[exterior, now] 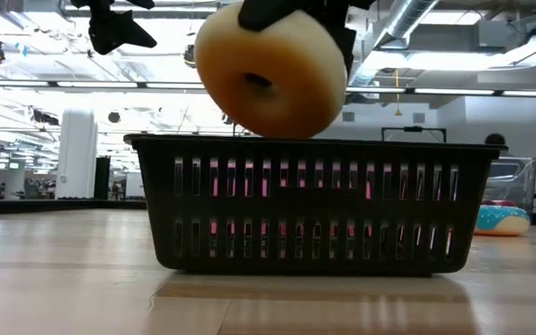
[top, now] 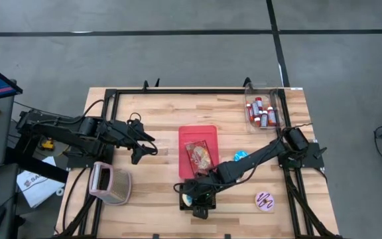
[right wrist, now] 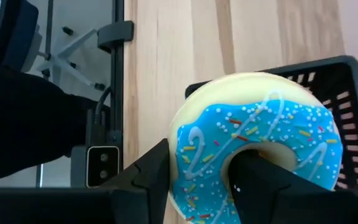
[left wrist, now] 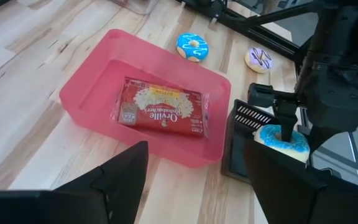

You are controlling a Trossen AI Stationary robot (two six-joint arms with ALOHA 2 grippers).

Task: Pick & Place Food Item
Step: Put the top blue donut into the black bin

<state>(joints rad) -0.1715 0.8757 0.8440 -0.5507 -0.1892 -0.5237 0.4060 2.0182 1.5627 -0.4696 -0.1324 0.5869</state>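
Observation:
A donut with blue icing and sprinkles (right wrist: 253, 143) hangs over the black slatted basket (exterior: 314, 205) near the table's front edge, with my right gripper (right wrist: 201, 165) shut on it. In the low view the donut's pale underside (exterior: 268, 70) sits just above the basket's rim. My left gripper (top: 144, 145) stands open and raised at the table's left, holding nothing. The red tray (top: 197, 133) at the middle holds a popcorn packet (left wrist: 160, 112). My right gripper has one finger (right wrist: 260, 177) through the donut's hole and the other (right wrist: 151, 177) outside on its rim, pinching the ring (right wrist: 194, 155) between them. The fingers come slanting down from the table's right. The donut is lifted clear, tilted, above the basket.
A second blue donut (top: 241, 156) and a purple-striped donut (top: 265, 199) lie on the table's right half. A pink basket (top: 109, 182) stands at the front left. A clear bin of small bottles (top: 260, 109) stands at the far right. A black frame (top: 178, 91) runs along the table's far edge.

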